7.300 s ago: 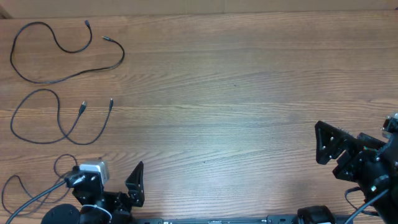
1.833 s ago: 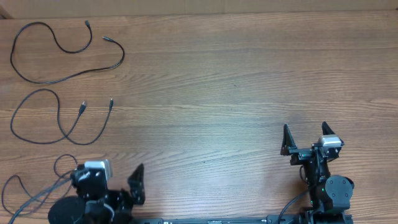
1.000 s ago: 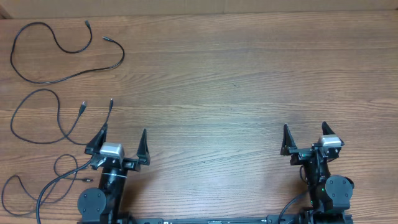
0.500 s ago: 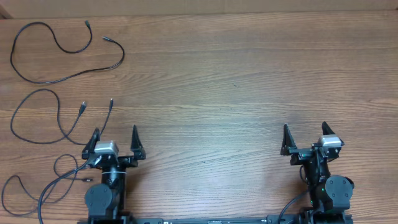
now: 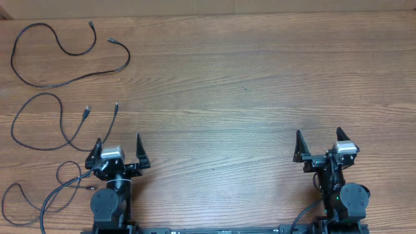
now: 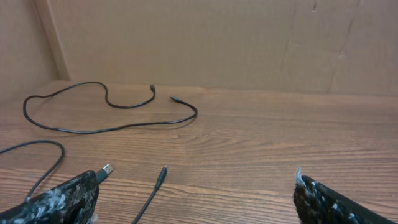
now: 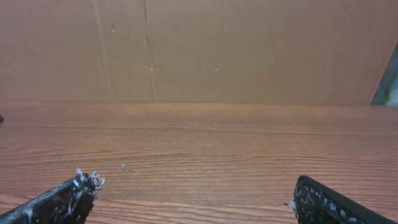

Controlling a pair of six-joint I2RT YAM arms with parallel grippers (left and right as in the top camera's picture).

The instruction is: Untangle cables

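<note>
Nearest cable [image 5: 67,162] in the overhead shot slips behind the left arm [image 5: 107,195], so I can't trace where it runs. In the left wrist view, the middle cable [image 6: 46,142] is chopped by the left edge and tucks behind one finger [image 6: 62,199] of the left gripper [image 6: 196,177]. The far cable's plug types are way too small to call. There's a tiny speck [image 7: 124,167] on the table [image 7: 199,143] in the right wrist view, no clue what.

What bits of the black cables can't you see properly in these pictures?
Nearest cable: overhead, the left arm and its wires cover part, so its ends are unclear.
Middle cable: left wrist view, cut off by the bottom edge and a finger of the left tool.
Far cable: its plugs are too small overhead to tell their kind.
</note>
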